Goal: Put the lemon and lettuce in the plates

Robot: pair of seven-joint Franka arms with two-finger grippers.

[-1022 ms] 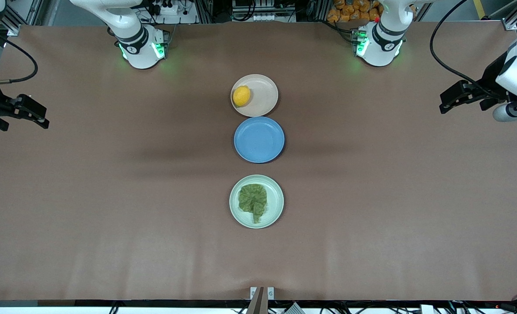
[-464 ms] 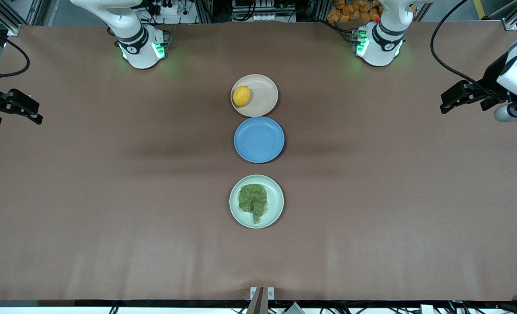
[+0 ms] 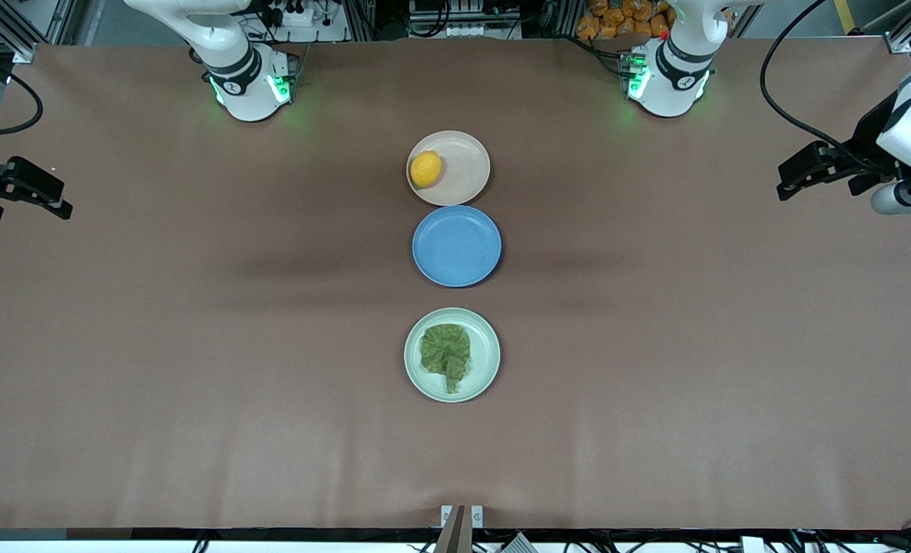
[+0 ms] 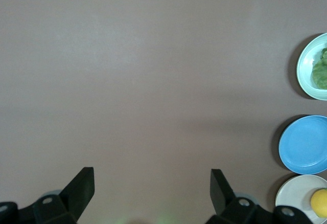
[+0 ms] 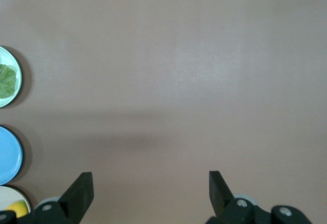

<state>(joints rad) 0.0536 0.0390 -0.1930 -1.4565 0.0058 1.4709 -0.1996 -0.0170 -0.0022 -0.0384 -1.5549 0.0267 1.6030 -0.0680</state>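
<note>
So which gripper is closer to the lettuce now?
Neither clearly. The left gripper hangs open over its table end, the right gripper open over the other, both well away from the lettuce.

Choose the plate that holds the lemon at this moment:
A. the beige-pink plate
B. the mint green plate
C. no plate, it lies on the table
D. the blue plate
A: the lemon lies in the beige-pink plate, the one of the three farthest from the front camera.
</note>
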